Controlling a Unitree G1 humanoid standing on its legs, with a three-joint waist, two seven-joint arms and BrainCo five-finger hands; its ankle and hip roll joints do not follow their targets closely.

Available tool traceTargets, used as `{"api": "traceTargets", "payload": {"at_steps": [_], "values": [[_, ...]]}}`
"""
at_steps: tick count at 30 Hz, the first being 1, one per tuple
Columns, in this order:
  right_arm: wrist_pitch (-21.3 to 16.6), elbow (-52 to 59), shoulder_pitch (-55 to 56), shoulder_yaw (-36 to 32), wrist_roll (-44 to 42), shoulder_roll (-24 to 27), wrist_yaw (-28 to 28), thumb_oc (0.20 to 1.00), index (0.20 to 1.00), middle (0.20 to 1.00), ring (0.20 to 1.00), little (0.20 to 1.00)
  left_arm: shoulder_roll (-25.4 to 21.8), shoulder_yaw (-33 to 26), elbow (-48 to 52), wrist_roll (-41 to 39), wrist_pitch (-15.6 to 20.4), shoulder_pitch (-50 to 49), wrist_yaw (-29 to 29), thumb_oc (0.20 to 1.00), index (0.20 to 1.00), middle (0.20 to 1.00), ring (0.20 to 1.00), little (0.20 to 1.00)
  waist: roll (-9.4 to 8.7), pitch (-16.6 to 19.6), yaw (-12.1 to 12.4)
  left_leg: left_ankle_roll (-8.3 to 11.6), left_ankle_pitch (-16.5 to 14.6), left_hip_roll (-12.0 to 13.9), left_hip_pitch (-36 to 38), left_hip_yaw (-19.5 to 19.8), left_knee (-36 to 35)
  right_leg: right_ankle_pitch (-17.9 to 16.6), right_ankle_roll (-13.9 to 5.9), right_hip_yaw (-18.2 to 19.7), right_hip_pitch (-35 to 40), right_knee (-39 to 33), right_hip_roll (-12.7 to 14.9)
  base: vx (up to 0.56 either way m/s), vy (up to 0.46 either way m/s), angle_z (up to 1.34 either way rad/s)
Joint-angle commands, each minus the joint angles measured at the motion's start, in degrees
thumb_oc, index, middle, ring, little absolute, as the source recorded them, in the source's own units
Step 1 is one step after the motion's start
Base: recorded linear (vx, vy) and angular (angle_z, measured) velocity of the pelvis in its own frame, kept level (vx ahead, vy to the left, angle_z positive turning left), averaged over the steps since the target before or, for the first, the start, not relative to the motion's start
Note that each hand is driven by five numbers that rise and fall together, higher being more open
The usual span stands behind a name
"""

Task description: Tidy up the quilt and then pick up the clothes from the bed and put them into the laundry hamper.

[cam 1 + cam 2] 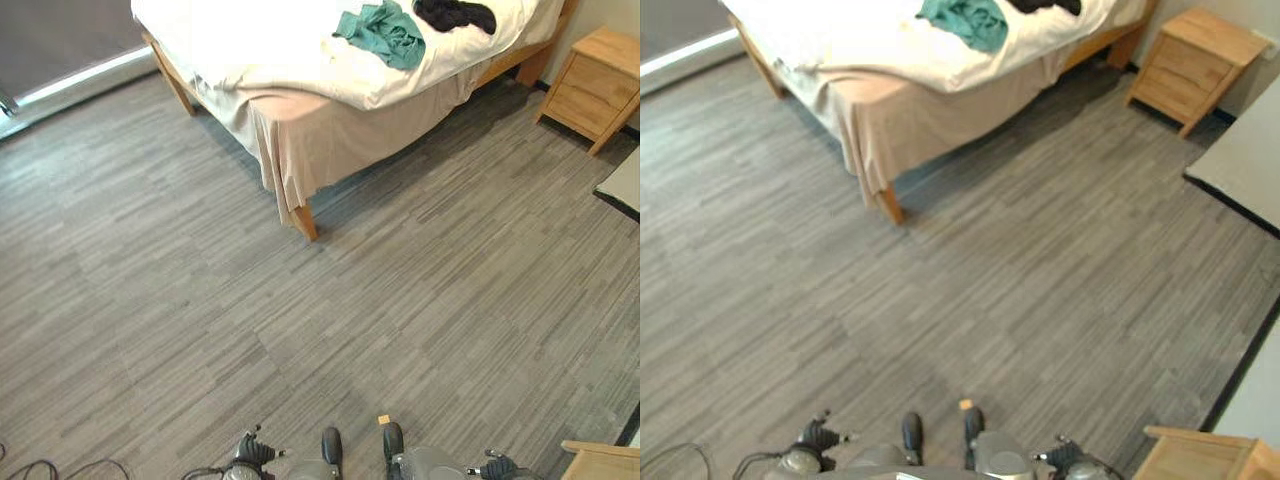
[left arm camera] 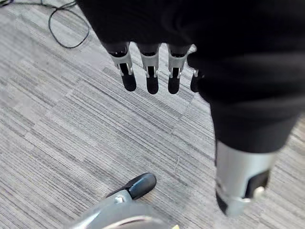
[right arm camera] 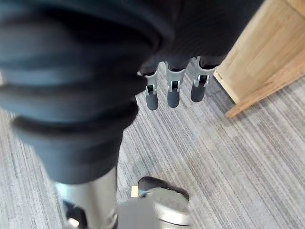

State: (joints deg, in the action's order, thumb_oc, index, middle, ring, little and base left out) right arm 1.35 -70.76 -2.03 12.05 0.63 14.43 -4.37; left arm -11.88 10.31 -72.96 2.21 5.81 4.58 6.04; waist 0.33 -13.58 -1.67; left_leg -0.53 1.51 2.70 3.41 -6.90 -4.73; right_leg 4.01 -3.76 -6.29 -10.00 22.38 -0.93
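White quilt point(image 1: 260, 40) on far wooden bed point(image 1: 300, 215) was not tidied; crumpled green garment point(image 1: 382, 32) and black garment point(image 1: 455, 14) lay on it. Left hand point(image 2: 152, 71) and right hand point(image 3: 172, 86) hung relaxed, holding nothing. Task looked not started.

Colours as I read them: quilt point(image 1: 280, 45) is cream-white, plain. Sheet point(image 1: 330, 140) hanging off the bed under it is beige-tan. Teal-green garment point(image 1: 383, 33) at 1 o'clock in the head view, black garment point(image 1: 455, 14) right beside it. Bed leg point(image 1: 305, 222) and nightstand point(image 1: 592, 88) at 2 o'clock are light honey wood. Floor point(image 1: 300, 330) is grey with fine streaked planks. Left hand point(image 2: 152, 71) and right hand point(image 3: 174, 88): silver fingers, dark tips, black ribbed covers. Light wood furniture point(image 3: 267, 62) by the right hand.
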Motion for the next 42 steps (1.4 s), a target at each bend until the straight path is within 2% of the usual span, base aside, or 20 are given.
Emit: {"api": "traceTargets", "payload": {"at_steps": [1,3,6,9,10,11,12,13,14,18,19,22,25,27,29,33,35,37,40,42], "values": [[-0.3,0.3,0.0,1.7,1.5,-1.1,0.8,1.000,1.000,1.000,1.000,1.000,-1.8,0.1,0.2,-2.6,0.0,0.3,-0.6,1.000,1.000,1.000,1.000,1.000,-0.39,-1.1,-1.6,0.00,-4.1,0.1,3.9,-0.2,-0.3,-8.7,-7.82,0.2,-4.8,10.2,4.7,0.33,0.078,-0.09],[-0.8,1.0,0.5,1.7,-0.3,-1.5,0.6,1.000,1.000,1.000,1.000,1.000,-2.2,1.1,0.0,-1.8,0.2,1.0,-0.5,1.000,1.000,1.000,1.000,1.000,-0.51,-2.0,-3.8,0.79,-6.1,-0.4,6.7,1.3,-0.3,-6.5,-5.85,-0.2,-7.9,5.2,2.2,0.46,-0.006,0.25],[-0.2,1.3,1.9,0.7,-1.7,-1.8,1.5,1.000,1.000,1.000,1.000,1.000,-2.6,3.4,-1.4,3.2,0.4,2.9,-0.8,1.000,1.000,1.000,1.000,1.000,-1.36,-1.3,-9.3,2.99,-10.7,-2.6,10.4,4.8,-0.3,-10.5,-5.20,4.4,-8.6,-22.8,2.0,0.68,-0.148,0.62],[0.1,0.6,2.6,0.3,-1.2,-1.6,1.7,1.000,1.000,1.000,1.000,1.000,-2.2,3.9,-2.8,5.0,0.8,2.6,-1.4,1.000,1.000,1.000,1.000,1.000,-0.08,-0.4,-10.9,3.56,-12.0,-2.1,13.6,5.2,-0.3,-12.0,-4.61,6.5,-8.6,-24.2,1.1,0.68,-0.172,1.21],[0.6,0.2,2.8,0.9,0.1,-1.3,2.3,1.000,1.000,1.000,1.000,1.000,-2.0,3.6,-3.2,5.3,0.4,1.6,-1.4,1.000,1.000,1.000,1.000,1.000,0.97,0.6,-11.4,4.57,-7.6,-0.9,15.5,5.1,3.0,-13.0,-2.73,6.9,-6.3,-23.1,0.1,0.71,-0.202,0.54],[0.6,0.2,2.8,0.9,0.1,-1.2,2.3,1.000,1.000,1.000,1.000,1.000,-2.0,3.6,-3.2,5.3,0.4,1.6,-1.4,1.000,1.000,1.000,1.000,1.000,1.08,0.5,-11.4,4.61,-7.6,-0.7,15.6,5.2,3.1,-13.0,-2.70,6.8,-6.2,-23.1,0.0,0.69,-0.247,0.37],[0.7,0.0,2.6,1.4,1.0,-1.1,2.4,1.000,1.000,1.000,1.000,1.000,-1.7,3.2,-2.9,4.6,0.2,1.1,-1.5,1.000,1.000,1.000,1.000,1.000,1.34,0.8,-11.1,5.93,-3.6,-0.1,13.1,3.8,11.9,-13.0,-1.79,6.3,-3.8,-23.1,0.2,0.62,-0.476,0.26],[1.0,1.3,1.3,2.2,1.1,0.0,1.7,1.000,1.000,1.000,1.000,1.000,-2.4,3.9,0.6,2.3,0.0,1.9,-0.6,1.000,1.000,1.000,1.000,1.000,-1.64,-1.9,-8.2,7.23,5.0,1.1,-3.0,1.9,41.9,-11.1,1.40,4.8,4.2,-25.4,2.6,0.78,-0.583,0.23],[0.5,2.0,0.5,1.8,-0.3,0.7,0.7,1.000,1.000,1.000,1.000,1.000,-2.3,3.6,1.3,0.4,0.2,2.4,0.1,1.000,1.000,1.000,1.000,1.000,-2.89,-2.4,-7.2,6.50,4.4,0.9,-7.1,0.9,46.9,-10.1,1.98,5.2,6.1,-26.3,3.2,0.74,-0.561,0.48],[-0.1,3.1,0.2,0.3,-2.5,1.5,-0.4,1.000,1.000,1.000,1.000,1.000,-2.3,0.6,2.7,-4.4,0.8,2.8,1.6,1.000,1.000,1.000,1.000,1.000,-3.73,-2.2,-4.5,5.62,1.9,4.7,-14.0,-10.2,33.2,-5.0,1.86,5.5,13.6,-27.4,4.1,0.62,-0.040,-0.09],[-0.6,3.1,0.7,-0.3,-2.8,1.8,-0.4,1.000,1.000,1.000,1.000,1.000,-2.4,-0.6,2.8,-4.9,1.3,1.5,2.4,1.000,1.000,1.000,1.000,1.000,-2.20,-1.1,-3.6,5.87,4.4,3.5,-13.9,-13.7,15.7,-2.0,0.87,5.7,16.9,-27.4,2.9,0.79,0.182,-0.59],[-0.7,2.3,1.7,-0.8,-1.9,1.6,-0.1,1.000,1.000,1.000,1.000,1.000,-2.2,-2.0,1.1,-4.4,0.5,-0.3,1.7,1.000,1.000,1.000,1.000,1.000,-1.55,0.9,-3.1,5.92,8.2,5.1,-10.9,-20.6,0.8,1.3,-0.27,3.8,24.0,-27.3,2.5,0.66,0.162,0.03],[-1.0,1.6,3.5,-0.8,-1.5,-0.6,0.7,1.000,1.000,1.000,1.000,1.000,-2.5,-3.1,-1.3,-3.4,-0.4,-2.1,1.0,1.000,1.000,1.000,1.000,1.000,-3.04,2.7,-2.6,3.57,5.6,2.4,-6.9,-19.1,0.0,0.6,-3.44,2.5,22.6,-13.2,3.6,0.73,0.175,-0.03],[-1.2,2.7,3.8,-1.0,-2.5,-2.1,1.3,1.000,1.000,1.000,1.000,1.000,-3.3,-3.1,-1.8,-2.2,-1.0,-1.8,0.9,1.000,1.000,1.000,1.000,1.000,-4.01,2.2,-3.9,1.91,3.0,1.6,-3.3,-20.1,-0.3,-5.6,-7.95,2.2,16.4,0.6,5.5,0.34,0.097,0.21],[-1.2,3.6,3.2,-0.7,-2.5,-2.7,1.2,1.000,1.000,1.000,1.000,1.000,-3.9,-3.4,-1.9,-2.2,-1.4,-1.4,1.0,1.000,1.000,1.000,1.000,1.000,-2.82,1.3,-4.3,1.65,2.8,4.2,-1.6,-20.0,-0.3,-8.3,-7.60,1.7,8.6,9.5,5.4,0.31,-0.004,-0.01],[-1.1,5.2,2.5,0.0,-2.4,-3.3,0.5,1.000,1.000,1.000,1.000,1.000,-4.9,-2.1,-1.5,-1.7,-1.1,0.3,1.4,1.000,1.000,1.000,1.000,1.000,-2.57,0.0,-6.1,3.28,0.8,4.9,1.6,-17.7,-0.3,-2.2,-3.99,-1.4,5.4,-3.9,7.7,0.38,-0.087,0.64],[-1.0,4.7,2.3,0.1,-2.4,-3.2,0.6,1.000,1.000,1.000,1.000,1.000,-5.0,-1.7,-1.4,-1.3,-1.0,0.5,1.4,1.000,1.000,1.000,1.000,1.000,-2.89,0.1,-6.6,3.73,0.3,4.5,2.1,-16.9,-0.3,-2.8,-4.00,0.0,5.8,-10.9,7.1,0.32,-0.173,0.36],[-0.5,2.9,2.3,0.8,-1.7,-2.5,1.2,1.000,1.000,1.000,1.000,1.000,-5.4,-1.4,-1.6,0.3,-0.8,0.9,1.6,1.000,1.000,1.000,1.000,1.000,-3.32,0.7,-7.9,5.37,-1.0,4.7,2.8,-14.3,-0.3,-7.0,-5.16,7.3,5.0,-25.6,6.0,0.44,-0.311,0.43],[-0.2,1.0,2.1,1.5,0.0,-2.3,0.9,1.000,1.000,1.000,1.000,1.000,-5.3,-0.5,-1.7,1.9,-0.2,0.6,1.3,1.000,1.000,1.000,1.000,1.000,-3.01,1.0,-7.4,6.23,-0.9,5.1,5.2,-13.3,-0.3,-7.8,-4.44,7.0,6.8,-27.1,6.3,0.30,-0.252,0.96],[0.0,0.5,1.9,1.4,0.7,-1.1,0.5,1.000,1.000,1.000,1.000,1.000,-4.8,-0.2,-1.0,0.4,0.0,1.0,1.3,1.000,1.000,1.000,1.000,1.000,-2.95,-0.3,-6.8,7.35,0.2,6.5,1.3,-11.4,10.8,-7.3,-2.56,5.1,10.1,-27.0,6.9,0.19,-0.284,0.52]]}}
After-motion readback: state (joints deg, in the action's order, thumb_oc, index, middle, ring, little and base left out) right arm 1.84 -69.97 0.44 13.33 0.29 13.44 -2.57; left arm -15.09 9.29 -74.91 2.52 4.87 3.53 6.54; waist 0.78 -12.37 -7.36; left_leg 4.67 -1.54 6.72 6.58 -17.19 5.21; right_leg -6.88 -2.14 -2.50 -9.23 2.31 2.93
